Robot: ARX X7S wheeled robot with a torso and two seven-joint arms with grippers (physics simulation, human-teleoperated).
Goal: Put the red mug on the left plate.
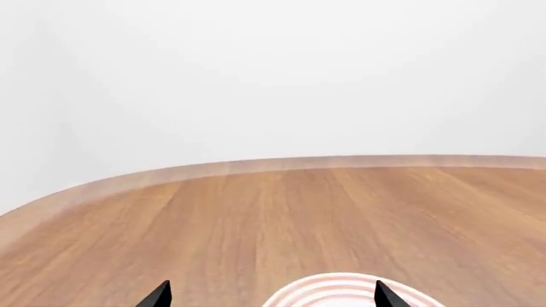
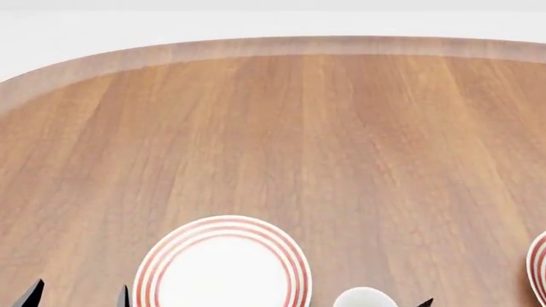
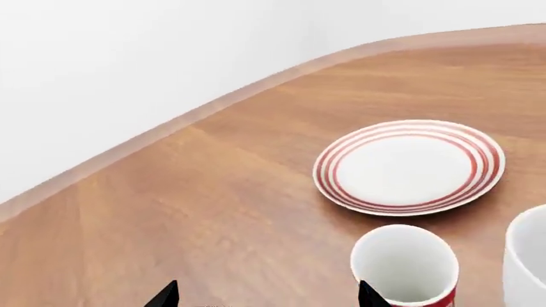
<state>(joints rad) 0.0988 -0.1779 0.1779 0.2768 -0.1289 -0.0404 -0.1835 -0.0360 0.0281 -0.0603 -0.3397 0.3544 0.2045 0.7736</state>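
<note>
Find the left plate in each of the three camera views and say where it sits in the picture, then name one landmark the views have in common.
Head view: the left plate lies at the bottom, left of centre, cut by the lower edge.
Left wrist view: only a sliver of a ringed plate shows at the bottom edge, probably the same one.
Right wrist view: it lies whole at centre right, beyond the red mug.
Shared landmark: the table's curved far edge.

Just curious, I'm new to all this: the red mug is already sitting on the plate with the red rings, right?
Not quite. In the right wrist view the red mug stands on the bare wooden table, beside the plate with the red rings, not on it. The plate holds nothing.
</note>
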